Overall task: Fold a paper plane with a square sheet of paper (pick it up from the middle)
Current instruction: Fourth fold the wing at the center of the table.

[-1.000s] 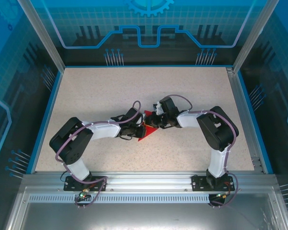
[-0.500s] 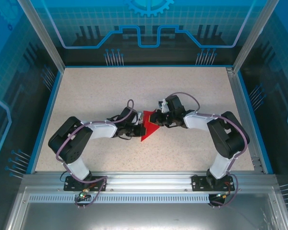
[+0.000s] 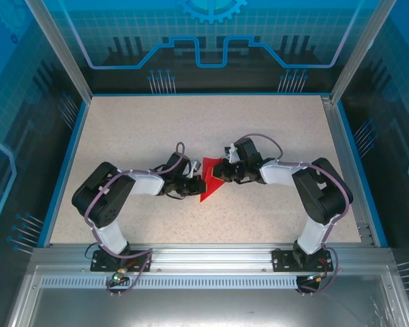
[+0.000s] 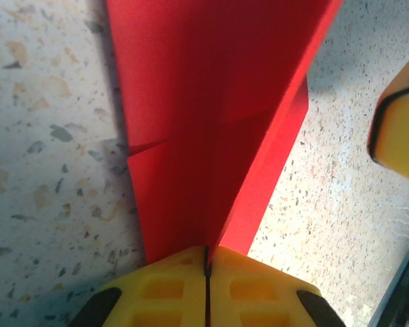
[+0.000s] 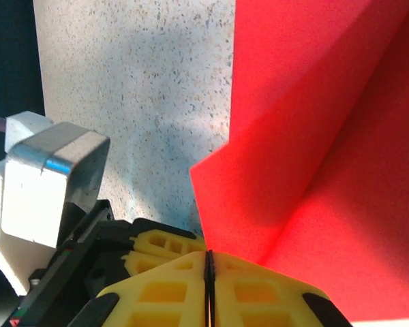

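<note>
Paper [image 3: 210, 180] creased; left gripper [image 4: 206, 257] pinches one edge; right gripper [image 5: 209, 262] is shut but empty, clear of the paper

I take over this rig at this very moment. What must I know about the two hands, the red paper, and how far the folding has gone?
Left hand: shut on the red paper, pinching it from the left side.
Right hand: shut but empty, raised clear of the paper on the right side.
Paper: in the middle of the table, between the two hands, with one flap raised.
Done: several folds are in and layers overlap.
Left: it is not yet a slim dart, so the final folds probably remain.
</note>
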`<state>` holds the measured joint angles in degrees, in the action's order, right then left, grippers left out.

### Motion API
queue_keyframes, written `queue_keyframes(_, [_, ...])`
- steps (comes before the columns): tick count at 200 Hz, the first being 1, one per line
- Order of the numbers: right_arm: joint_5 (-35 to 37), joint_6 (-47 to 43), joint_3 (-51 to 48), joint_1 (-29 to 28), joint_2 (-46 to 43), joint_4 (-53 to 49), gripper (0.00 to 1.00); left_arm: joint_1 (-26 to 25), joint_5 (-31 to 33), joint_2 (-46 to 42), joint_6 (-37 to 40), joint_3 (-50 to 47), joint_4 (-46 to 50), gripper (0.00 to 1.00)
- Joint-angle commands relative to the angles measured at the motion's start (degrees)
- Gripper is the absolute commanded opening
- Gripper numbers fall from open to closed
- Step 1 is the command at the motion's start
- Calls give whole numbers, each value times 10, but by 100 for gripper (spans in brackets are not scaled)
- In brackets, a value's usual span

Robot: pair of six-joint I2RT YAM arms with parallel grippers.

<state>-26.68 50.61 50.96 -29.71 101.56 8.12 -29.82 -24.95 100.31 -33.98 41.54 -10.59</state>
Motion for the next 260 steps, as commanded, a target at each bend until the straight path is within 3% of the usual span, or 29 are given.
queue_keyframes(1, [-7, 10, 24, -6, 18, 17, 10, 11, -28, 8, -18, -14, -20, 8])
queue_keyframes(89, [-24, 19, 49, -8, 56, 21, 8, 34, -69, 21, -59, -37, -78, 8])
queue_keyframes(260, [-31, 25, 79, -6, 116, 30, 8, 57, -105, 45, -82, -31, -70, 7])
